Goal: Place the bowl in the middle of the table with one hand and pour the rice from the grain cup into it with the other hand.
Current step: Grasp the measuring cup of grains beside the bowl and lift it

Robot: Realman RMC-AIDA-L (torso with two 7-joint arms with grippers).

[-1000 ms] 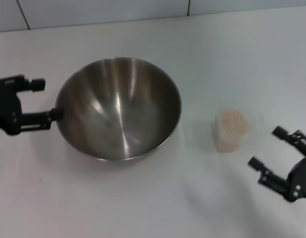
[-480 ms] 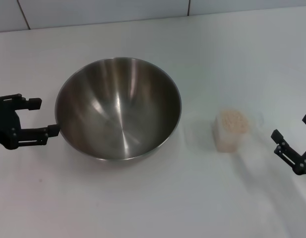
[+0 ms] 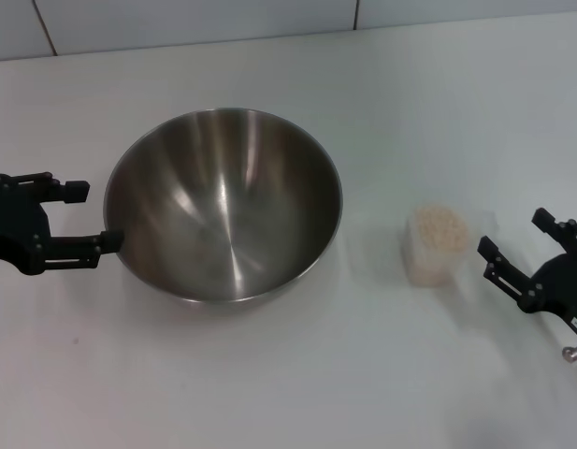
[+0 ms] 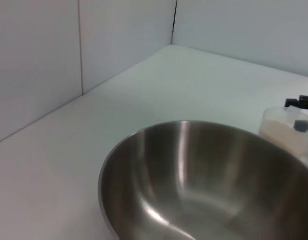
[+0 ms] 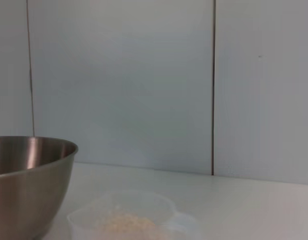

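Observation:
The large steel bowl (image 3: 223, 201) stands on the white table (image 3: 410, 112), left of centre; it also shows in the left wrist view (image 4: 208, 185) and the right wrist view (image 5: 29, 180). My left gripper (image 3: 92, 217) is open just left of the bowl's rim, its near fingertip almost touching it. The clear grain cup (image 3: 436, 245) full of rice (image 3: 438, 227) stands upright to the bowl's right; the cup shows in the right wrist view (image 5: 129, 220) and the left wrist view (image 4: 286, 131). My right gripper (image 3: 512, 236) is open just right of the cup, apart from it.
A tiled white wall (image 3: 176, 19) runs along the table's far edge. The right arm's body reaches in from the right edge of the head view.
My right gripper drew back to the right edge, then came back in toward the cup. My left gripper stayed beside the bowl's rim. Bowl and cup have not moved.

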